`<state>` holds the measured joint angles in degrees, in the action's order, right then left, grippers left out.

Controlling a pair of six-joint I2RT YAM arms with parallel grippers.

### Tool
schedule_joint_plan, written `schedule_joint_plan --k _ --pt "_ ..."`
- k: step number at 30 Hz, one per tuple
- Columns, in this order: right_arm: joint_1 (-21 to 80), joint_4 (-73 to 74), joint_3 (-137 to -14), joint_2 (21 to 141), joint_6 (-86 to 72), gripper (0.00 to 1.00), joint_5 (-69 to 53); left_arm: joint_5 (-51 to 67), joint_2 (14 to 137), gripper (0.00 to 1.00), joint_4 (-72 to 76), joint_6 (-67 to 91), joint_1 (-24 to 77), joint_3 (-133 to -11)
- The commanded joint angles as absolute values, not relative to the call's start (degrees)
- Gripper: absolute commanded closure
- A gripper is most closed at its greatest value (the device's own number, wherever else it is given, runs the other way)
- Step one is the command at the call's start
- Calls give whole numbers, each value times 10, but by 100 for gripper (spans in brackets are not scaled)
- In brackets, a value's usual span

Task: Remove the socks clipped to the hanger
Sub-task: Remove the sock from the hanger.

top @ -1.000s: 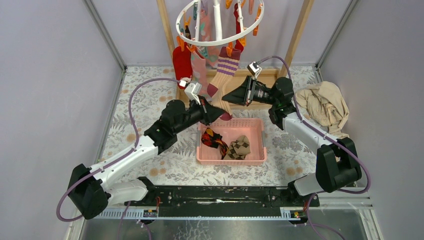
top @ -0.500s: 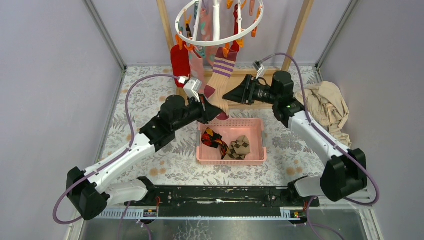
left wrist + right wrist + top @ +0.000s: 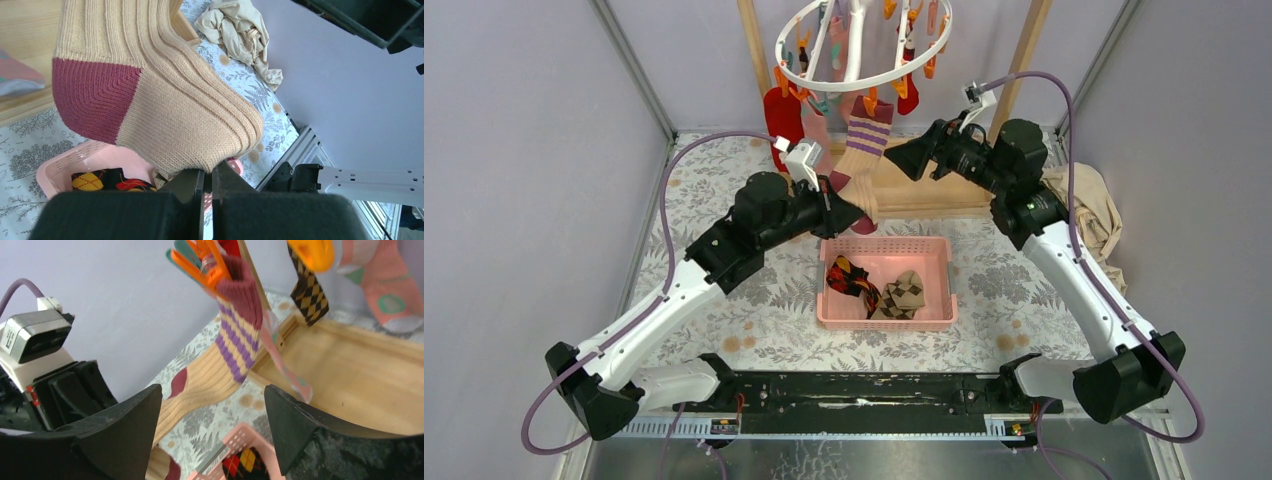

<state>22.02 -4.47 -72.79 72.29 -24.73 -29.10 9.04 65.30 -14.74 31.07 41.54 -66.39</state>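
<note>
On my left, I had the left gripper (image 3: 208,181) pinched tight on the foot of the striped sock (image 3: 861,150), its fingers nearly touching through the knit just past the maroon heel. From that grip the sock's long axis ran up and slightly rightward, drawn into a slant, to its cuff under the front of the hanger (image 3: 844,88). An orange clip (image 3: 210,267) held the cuff there. The pink basket (image 3: 939,290) sat below, just right of my left hand.

Further right, the right gripper (image 3: 902,158) hung with its jaws spread wide and holding nothing. It pointed leftward at the cuff and sat near it but not touching. In its wrist view, the clip lay ahead and above the gap. I judged the right arm much the nearer to that clip, so freeing it would depend on rising and closing in there.
</note>
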Motion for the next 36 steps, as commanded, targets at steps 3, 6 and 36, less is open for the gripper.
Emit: schedule_joint_plan --k 3,6,36 --pt "224 -127 -788 751 -222 31 -275 120 652 95 -202 310 415 -716" --pt "224 -139 -814 775 -218 35 -281 131 649 95 -217 317 415 -728" --pt "264 -120 -964 895 -120 19 -298 173 645 95 -283 339 421 -779"
